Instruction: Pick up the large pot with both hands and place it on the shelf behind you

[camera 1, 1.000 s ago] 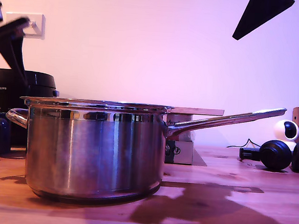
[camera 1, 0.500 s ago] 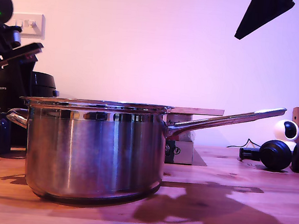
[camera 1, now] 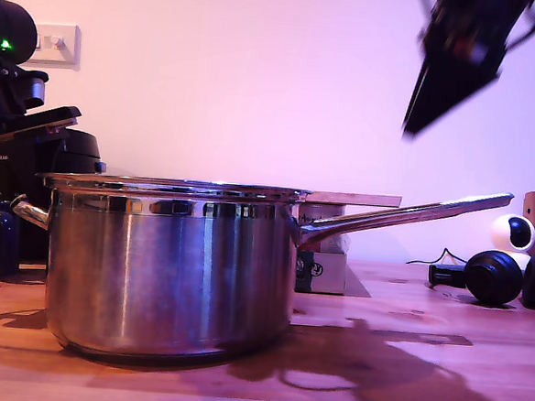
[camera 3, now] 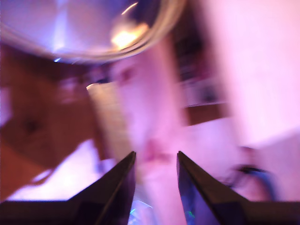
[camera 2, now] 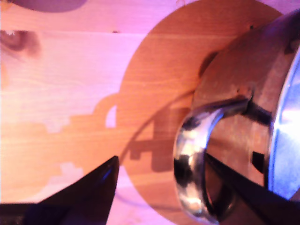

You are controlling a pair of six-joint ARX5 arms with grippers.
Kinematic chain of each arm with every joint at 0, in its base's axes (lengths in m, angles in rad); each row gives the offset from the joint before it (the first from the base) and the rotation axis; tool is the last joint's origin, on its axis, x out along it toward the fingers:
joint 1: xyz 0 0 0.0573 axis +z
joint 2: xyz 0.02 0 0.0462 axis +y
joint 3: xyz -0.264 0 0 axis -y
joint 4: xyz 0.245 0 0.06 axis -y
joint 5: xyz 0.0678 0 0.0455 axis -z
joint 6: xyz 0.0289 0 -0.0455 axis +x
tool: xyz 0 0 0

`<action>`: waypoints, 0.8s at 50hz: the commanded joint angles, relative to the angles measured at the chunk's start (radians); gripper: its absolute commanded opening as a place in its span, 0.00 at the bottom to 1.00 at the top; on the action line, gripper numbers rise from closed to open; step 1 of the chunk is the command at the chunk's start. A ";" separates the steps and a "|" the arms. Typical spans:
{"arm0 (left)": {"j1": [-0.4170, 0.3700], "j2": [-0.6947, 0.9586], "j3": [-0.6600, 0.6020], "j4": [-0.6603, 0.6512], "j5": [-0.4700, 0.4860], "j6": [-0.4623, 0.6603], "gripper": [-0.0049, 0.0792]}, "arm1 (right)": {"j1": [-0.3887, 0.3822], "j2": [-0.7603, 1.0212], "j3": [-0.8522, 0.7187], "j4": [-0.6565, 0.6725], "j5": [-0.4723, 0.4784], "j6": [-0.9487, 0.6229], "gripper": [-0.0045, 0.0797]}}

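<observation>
The large shiny stainless steel pot [camera 1: 171,267] with its rolled rim stands on the grained wooden tabletop [camera 1: 420,376]. My first gripper [camera 2: 161,180] holds its dark fingers apart around the pot's curved, mirror-bright loop handle [camera 2: 192,154]. My second gripper [camera 3: 155,178], blurred, hangs above the pot's long straight handle [camera 1: 404,215], fingers slightly apart.

My first pincer [camera 2: 159,187] stands open, its two dark fingers [camera 2: 84,190] straddling the shiny loop handle [camera 2: 192,159] of the large pot [camera 2: 286,140], one finger on either side, above the pale wooden worktop [camera 2: 61,79] with shadows across it.
</observation>
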 commanded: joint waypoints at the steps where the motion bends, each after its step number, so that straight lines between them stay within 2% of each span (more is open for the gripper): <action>1: -0.003 0.016 0.006 0.011 0.000 0.005 0.67 | 0.012 0.001 0.006 0.003 0.011 0.016 0.33; 9: -0.003 0.016 0.006 0.021 0.000 0.005 0.67 | 0.023 0.031 0.006 -0.017 0.021 0.024 0.34; 19: -0.003 0.016 0.006 0.027 0.000 0.005 0.67 | 0.045 0.064 0.006 -0.037 0.048 0.072 0.46; 40: -0.003 0.016 0.007 0.035 0.000 0.004 0.67 | 0.078 0.143 0.006 -0.034 0.098 0.008 0.48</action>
